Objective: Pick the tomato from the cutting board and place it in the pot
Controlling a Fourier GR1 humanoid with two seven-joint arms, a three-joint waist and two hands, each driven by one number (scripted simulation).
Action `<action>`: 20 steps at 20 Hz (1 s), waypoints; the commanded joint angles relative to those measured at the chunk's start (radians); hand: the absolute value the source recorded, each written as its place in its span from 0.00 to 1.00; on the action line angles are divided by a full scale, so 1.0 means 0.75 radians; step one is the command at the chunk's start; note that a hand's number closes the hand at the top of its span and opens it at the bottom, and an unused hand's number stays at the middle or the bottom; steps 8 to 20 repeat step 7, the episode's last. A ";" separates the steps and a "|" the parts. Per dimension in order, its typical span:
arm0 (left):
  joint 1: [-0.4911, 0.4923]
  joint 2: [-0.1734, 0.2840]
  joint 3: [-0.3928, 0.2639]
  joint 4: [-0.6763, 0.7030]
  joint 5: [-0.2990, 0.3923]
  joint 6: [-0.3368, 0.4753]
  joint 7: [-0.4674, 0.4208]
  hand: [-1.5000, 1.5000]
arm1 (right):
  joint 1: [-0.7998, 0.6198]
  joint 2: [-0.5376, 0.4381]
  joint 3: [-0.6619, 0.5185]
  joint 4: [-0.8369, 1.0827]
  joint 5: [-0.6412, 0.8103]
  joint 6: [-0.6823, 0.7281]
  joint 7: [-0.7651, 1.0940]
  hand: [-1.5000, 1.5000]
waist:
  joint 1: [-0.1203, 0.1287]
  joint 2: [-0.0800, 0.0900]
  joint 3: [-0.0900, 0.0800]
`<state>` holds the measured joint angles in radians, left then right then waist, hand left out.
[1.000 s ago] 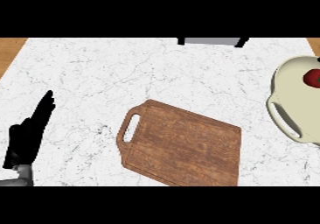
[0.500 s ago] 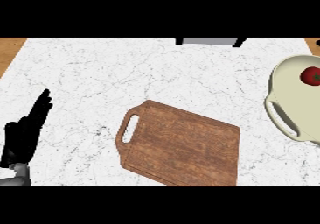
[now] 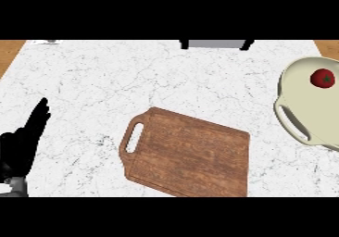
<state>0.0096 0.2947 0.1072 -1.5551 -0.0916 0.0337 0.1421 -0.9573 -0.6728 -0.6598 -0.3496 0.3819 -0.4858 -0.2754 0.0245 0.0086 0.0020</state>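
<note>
A red tomato (image 3: 323, 78) with a green stem lies inside the cream pot (image 3: 298, 115) at the right edge of the head view. The brown wooden cutting board (image 3: 189, 153) sits in the middle of the white marble counter, its handle slot toward the left, with nothing on it. My left hand (image 3: 20, 146) rests at the lower left, fingers straight and pointing up, well apart from the board. My right hand does not show.
A dark grey object (image 3: 215, 44) stands at the counter's far edge. Wooden surface shows past the counter's far corners (image 3: 8, 51). The pot's handle (image 3: 293, 119) faces the board.
The view has drifted slightly, so the pot and tomato sit a little further left. The left hand stays in place.
</note>
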 commanded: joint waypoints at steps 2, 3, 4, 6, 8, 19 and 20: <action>0.054 0.002 0.020 -0.020 -0.001 -0.015 0.000 0.50 | 0.117 0.002 -0.030 -0.129 -0.127 0.185 -0.011 0.00 | -0.041 -0.019 -0.003; 0.019 0.033 0.077 0.032 0.039 -0.039 -0.017 0.50 | 0.164 0.031 -0.055 -0.158 -0.168 0.178 -0.052 0.00 | -0.042 -0.017 -0.003; -0.018 -0.045 -0.015 0.005 -0.039 0.030 0.035 0.50 | 0.220 0.042 -0.069 -0.158 -0.192 0.197 -0.132 0.00 | -0.041 -0.014 -0.002; 0.078 -0.003 0.027 -0.095 -0.011 -0.007 0.062 0.50 | 0.256 0.025 -0.026 -0.338 -0.204 0.225 0.018 0.00 | -0.049 -0.023 -0.004; 0.054 -0.020 0.054 -0.018 -0.002 0.013 -0.012 0.50 | 0.340 0.031 -0.068 -0.360 -0.254 0.260 -0.032 0.00 | -0.055 -0.022 -0.004; 0.054 -0.020 0.054 -0.018 -0.002 0.013 -0.012 0.50 | 0.340 0.031 -0.068 -0.360 -0.254 0.260 -0.032 0.00 | -0.055 -0.022 -0.004; 0.054 -0.020 0.054 -0.018 -0.002 0.013 -0.012 0.50 | 0.340 0.031 -0.068 -0.360 -0.254 0.260 -0.032 0.00 | -0.055 -0.022 -0.004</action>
